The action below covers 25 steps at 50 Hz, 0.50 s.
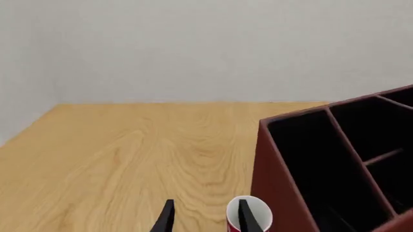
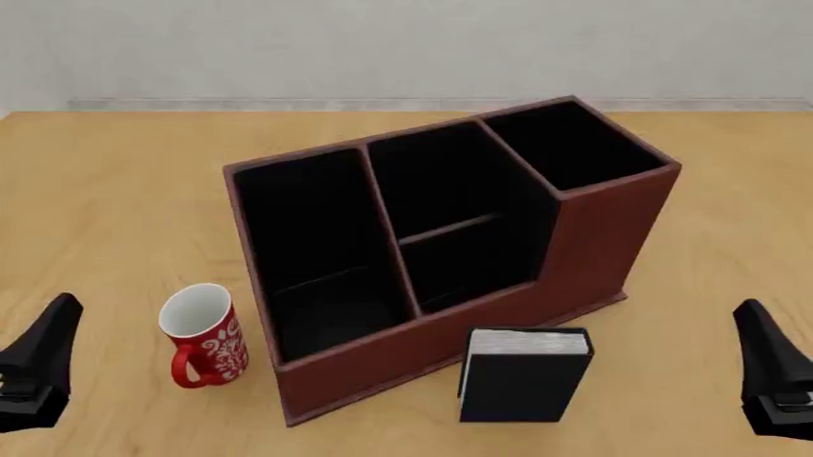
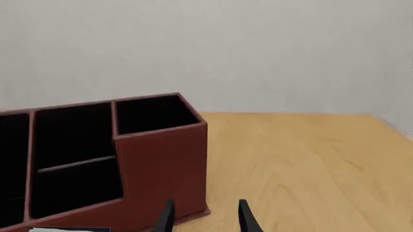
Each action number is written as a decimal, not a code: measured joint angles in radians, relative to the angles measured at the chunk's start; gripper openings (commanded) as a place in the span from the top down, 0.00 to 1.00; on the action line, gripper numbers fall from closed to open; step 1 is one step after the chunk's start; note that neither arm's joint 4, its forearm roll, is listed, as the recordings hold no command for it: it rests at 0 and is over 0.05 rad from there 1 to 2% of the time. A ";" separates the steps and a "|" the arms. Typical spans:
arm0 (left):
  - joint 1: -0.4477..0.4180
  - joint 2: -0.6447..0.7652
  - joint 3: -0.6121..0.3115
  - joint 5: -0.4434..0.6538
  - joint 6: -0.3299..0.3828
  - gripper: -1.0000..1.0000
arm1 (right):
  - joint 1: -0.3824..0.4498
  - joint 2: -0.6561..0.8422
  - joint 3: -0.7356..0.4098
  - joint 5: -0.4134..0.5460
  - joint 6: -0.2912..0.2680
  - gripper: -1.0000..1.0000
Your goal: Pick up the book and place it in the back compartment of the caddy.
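The table (image 2: pixel 114 190), light wood grain, is being shown carrying all items. The caddy (image 2: pixel 597 238) is taken as ref. landmark: reddish-brown outside, black inside, standing upright approx. at table centre and turned at an angle to the near edge. Its tall-walled end section is seen at the far right; the long undivided section is lying at the left end; the middle column is being split by a thin cross partition. The back compartment (image 2: pixel 439 181), i.e. the half of that column beyond the partition, is being shown with nothing visible inside.

The book (image 2: pixel 524 381) is being seen standing upright on the table, just in front of the caddy's low near wall, toward its right part; black cover facing the camera, white-grey page edges on top. Contact with the caddy cannot be told. It is not being held.

The mug (image 2: pixel 204 333), red-and-white, is standing upright just left of the caddy's near-left corner, apart from it, handle toward the near side.

L. gripper (image 1: pixel 204 217) is being held well left of the caddy, near the mug, fingers spread, nothing between them. R. gripper (image 3: pixel 205 216) is being held well right of the caddy, fingers likewise spread, nothing gripped.
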 measured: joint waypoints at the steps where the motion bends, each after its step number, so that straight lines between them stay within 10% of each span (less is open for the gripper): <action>1: -0.006 -0.005 0.004 -0.005 0.010 0.00 | 0.001 0.000 0.000 -0.002 -0.004 0.00; 25: -0.188 -0.049 -0.126 0.101 0.034 0.00 | 0.008 0.001 -0.001 -0.019 -0.036 0.00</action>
